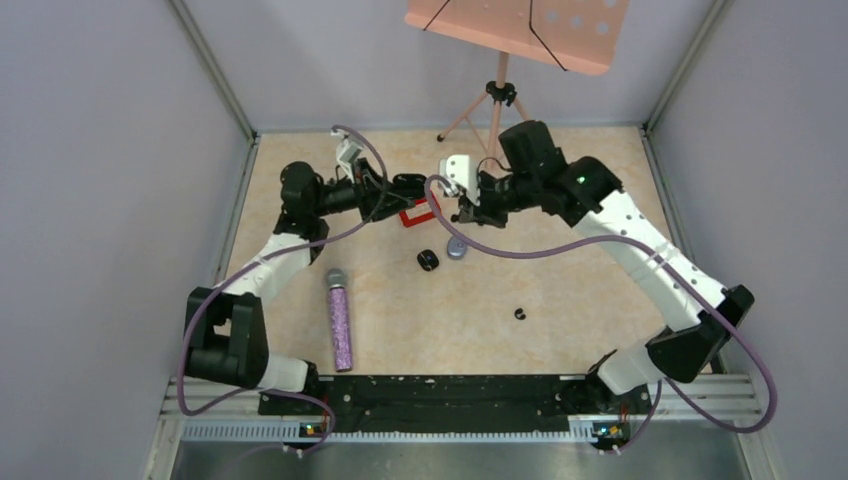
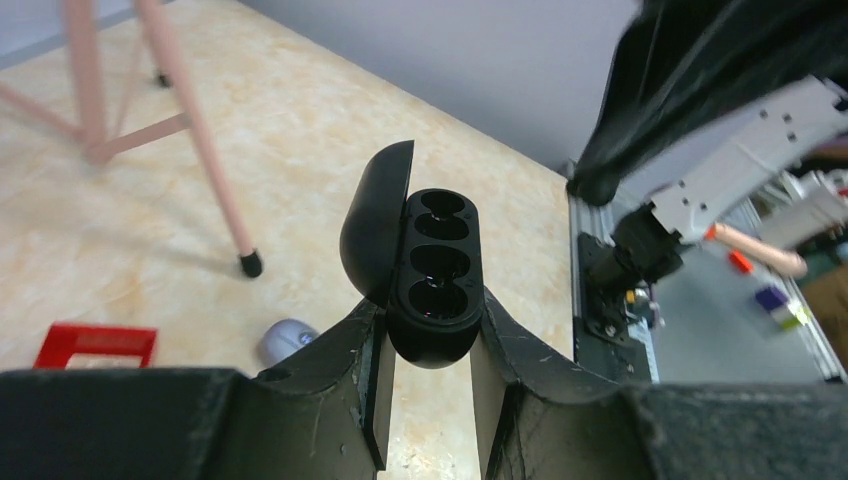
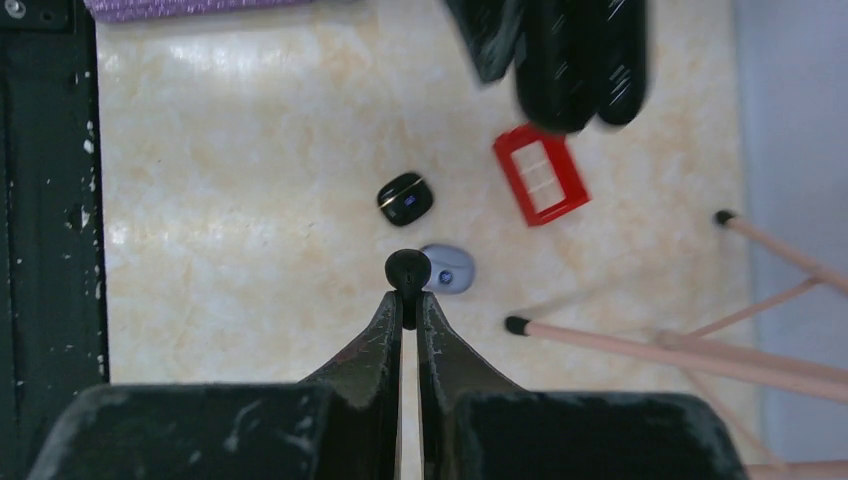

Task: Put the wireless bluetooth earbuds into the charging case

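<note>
My left gripper [image 2: 430, 335] is shut on an open black charging case [image 2: 437, 265], held off the table with its lid [image 2: 372, 230] swung left and both sockets empty. In the top view the left gripper [image 1: 398, 190] is at the back middle. My right gripper [image 3: 408, 300] is shut on a tiny black earbud [image 3: 408, 270] at its fingertips, above the table. In the top view the right gripper [image 1: 463, 208] faces the left one, a short way apart. Another small black earbud [image 1: 519, 314] lies on the table at the right.
A lilac-grey oval case [image 3: 447, 268] and a closed black oval case [image 3: 404, 199] lie below the grippers. A red frame [image 3: 540, 175] lies near them. A glittery purple microphone [image 1: 340, 318] lies front left. A pink music stand's tripod legs [image 1: 470, 110] stand at the back.
</note>
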`<state>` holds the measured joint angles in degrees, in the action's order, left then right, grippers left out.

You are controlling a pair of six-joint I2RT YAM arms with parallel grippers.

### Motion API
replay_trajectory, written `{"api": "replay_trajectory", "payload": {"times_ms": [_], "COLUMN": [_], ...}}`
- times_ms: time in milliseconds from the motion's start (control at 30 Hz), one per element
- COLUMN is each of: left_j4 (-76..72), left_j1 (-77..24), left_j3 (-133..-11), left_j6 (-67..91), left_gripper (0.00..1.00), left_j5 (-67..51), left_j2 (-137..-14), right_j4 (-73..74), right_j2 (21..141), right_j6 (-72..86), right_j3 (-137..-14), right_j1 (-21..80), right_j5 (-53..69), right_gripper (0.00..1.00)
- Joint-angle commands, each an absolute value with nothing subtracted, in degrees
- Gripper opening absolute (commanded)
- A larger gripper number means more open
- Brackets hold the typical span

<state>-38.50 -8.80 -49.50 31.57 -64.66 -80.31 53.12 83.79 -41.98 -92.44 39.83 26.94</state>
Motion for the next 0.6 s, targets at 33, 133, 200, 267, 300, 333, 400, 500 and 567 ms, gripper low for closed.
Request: {"api": "replay_trajectory", "payload": {"times_ms": [33,133,200,267,300,333,400,500,567], "left_j4": [-45.1,-48.1,-48.9,-48.8,-48.4,-48.1,-46.8,-43.2,-40.3], "left_j1": [-13.7,-15.3,-15.9,-16.3,-16.5,-16.7,-17.0,-17.5,-17.6], "left_j3": [-54.0,-55.1,-55.3,-55.3,-55.3,-55.3,-55.2,-55.3,-55.4], "left_j6": [25.7,26.3,25.7,24.8,24.4,23.8,22.4,18.9,16.2], "left_gripper": [0.0,0.0,0.0,0.0,0.0,0.0,0.0,0.0,0.0], "left_j5": [-71.9,-73.1,-73.6,-74.3,-74.5,-74.6,-74.6,-74.5,-74.6], "left_j2": [-83.7,-85.5,-85.9,-85.7,-85.6,-85.3,-84.6,-83.2,-82.5], "right_j4": [65.9,69.5,70.4,70.4,70.5,70.5,70.6,70.9,70.9], "right_j2": [88.7,93.2,95.0,95.7,96.2,96.4,96.9,98.0,98.6], "right_j6": [-43.5,-41.2,-40.9,-41.1,-41.3,-41.6,-42.0,-41.8,-41.1], "right_j3": [-108.9,-117.4,-120.1,-121.1,-121.4,-121.6,-121.8,-122.4,-123.0], "right_j1": [40.0,40.5,41.1,41.9,42.3,42.8,43.7,44.4,44.5], "right_j5": [30.0,30.5,29.5,27.5,26.8,25.8,23.7,21.9,21.4], "right_gripper": [0.0,0.0,0.0,0.0,0.0,0.0,0.0,0.0,0.0]}}
